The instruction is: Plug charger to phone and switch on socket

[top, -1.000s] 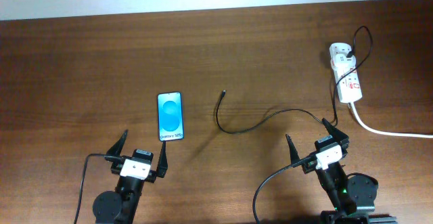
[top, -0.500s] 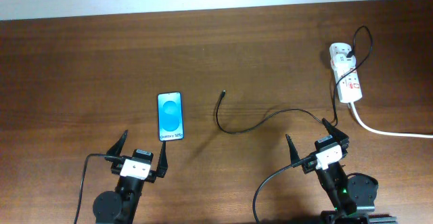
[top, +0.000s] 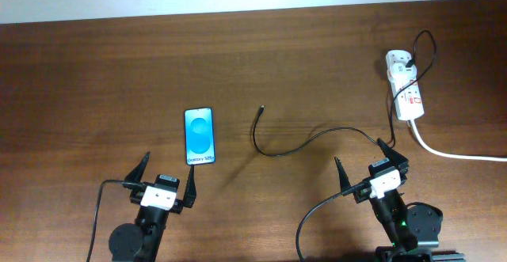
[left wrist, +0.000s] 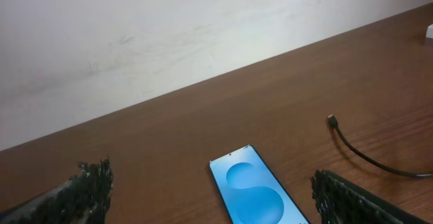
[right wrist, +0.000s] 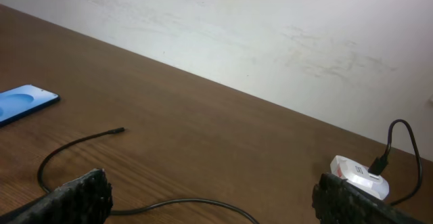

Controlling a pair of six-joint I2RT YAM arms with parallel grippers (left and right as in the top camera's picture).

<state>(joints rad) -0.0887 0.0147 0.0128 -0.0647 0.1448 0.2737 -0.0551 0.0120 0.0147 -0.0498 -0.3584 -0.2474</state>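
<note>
Brown wooden table [top: 119, 72] — slim blue-screened phone [top: 199, 136] unplugged, thin black charger cable [top: 273, 154] loose, white power strip [top: 404, 88] far right, untouched; left gripper [top: 165, 175], right gripper [top: 358, 153] wide, empty — seemingly nothing done.

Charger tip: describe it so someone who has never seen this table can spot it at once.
On the brown table, find the blue-screened phone left of centre. To its right, apart from it, a thin black cable ends in the charger tip. Unlike the thick white cord at the socket, it is black, slim and plugged into nothing.
</note>
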